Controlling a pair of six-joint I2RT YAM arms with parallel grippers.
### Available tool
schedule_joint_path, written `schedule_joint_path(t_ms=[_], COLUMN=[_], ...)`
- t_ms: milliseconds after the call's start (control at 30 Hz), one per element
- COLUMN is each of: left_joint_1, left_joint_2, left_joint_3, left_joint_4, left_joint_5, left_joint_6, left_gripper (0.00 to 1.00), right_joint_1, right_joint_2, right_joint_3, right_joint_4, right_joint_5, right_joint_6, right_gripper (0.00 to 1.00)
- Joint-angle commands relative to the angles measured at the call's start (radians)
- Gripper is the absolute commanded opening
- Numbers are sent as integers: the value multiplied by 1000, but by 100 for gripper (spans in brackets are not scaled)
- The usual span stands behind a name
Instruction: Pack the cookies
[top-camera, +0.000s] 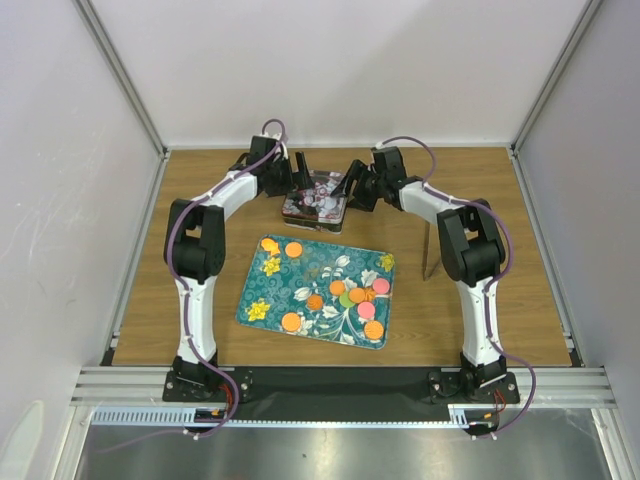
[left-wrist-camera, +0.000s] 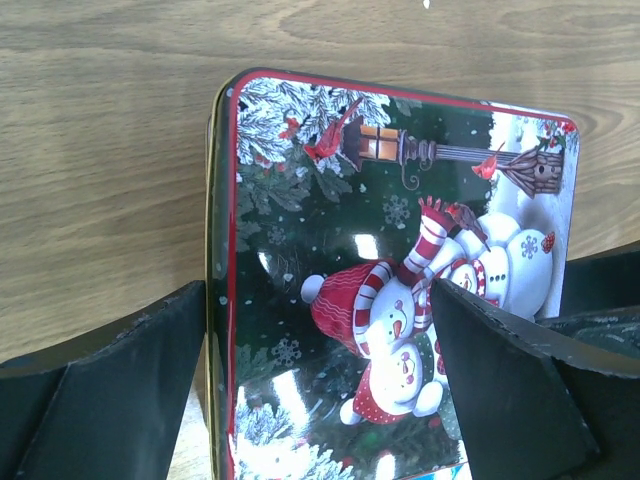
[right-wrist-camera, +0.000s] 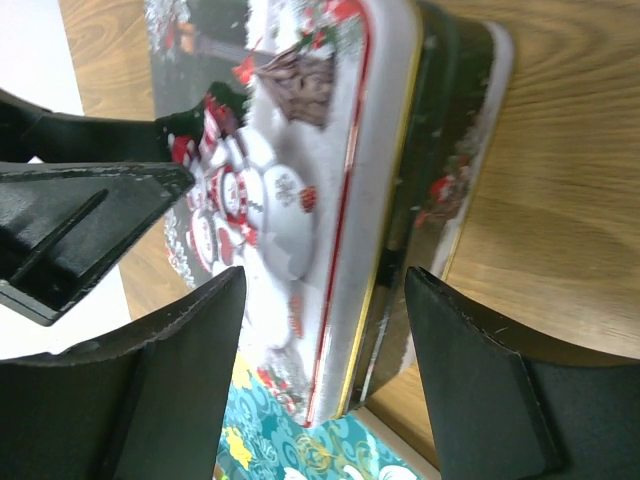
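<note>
Several cookies lie loose on a teal floral tray (top-camera: 262, 285): orange discs (top-camera: 293, 249), pink ones (top-camera: 381, 286) and a green one (top-camera: 346, 298). Behind the tray stands a tin with a snowman lid (top-camera: 314, 200). My left gripper (left-wrist-camera: 318, 290) is open and straddles the lid's (left-wrist-camera: 400, 250) left edge, one finger (left-wrist-camera: 120, 390) outside the tin wall, the other (left-wrist-camera: 510, 390) over the picture. From the other side, my right gripper (right-wrist-camera: 325, 285) is open around the tin's (right-wrist-camera: 330, 180) right rim, with gaps on both sides. Neither holds anything.
The tin rests on the wooden table (top-camera: 480, 310), just past the tray's far edge; a tray corner (right-wrist-camera: 300, 450) shows under the right fingers. A thin dark rod (top-camera: 430, 250) stands beside the right arm. White walls close in the back and both sides.
</note>
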Motion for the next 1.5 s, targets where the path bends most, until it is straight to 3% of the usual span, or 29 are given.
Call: schedule_joint_path(t_ms=[0,267,1133,1467], left_joint_1=[-11,-23,-55,-66], left_joint_2=[-4,-30,-41,-33], left_joint_3=[49,52,105,121], left_joint_4=[-8,-19,-125,-165], left_joint_5=[23,17,-40,-82], left_joint_6=[18,22,107,134], left_gripper=[97,96,95,95], right_joint_1=[4,15,41,50], right_joint_2=[8,6,8,14], right_joint_3=[45,54,37,25], right_joint_4=[10,4,-11,-7], right_joint_5=[15,22,35,34], right_joint_6=[-10,-12,-32,-33], right_gripper=[70,65,64,59])
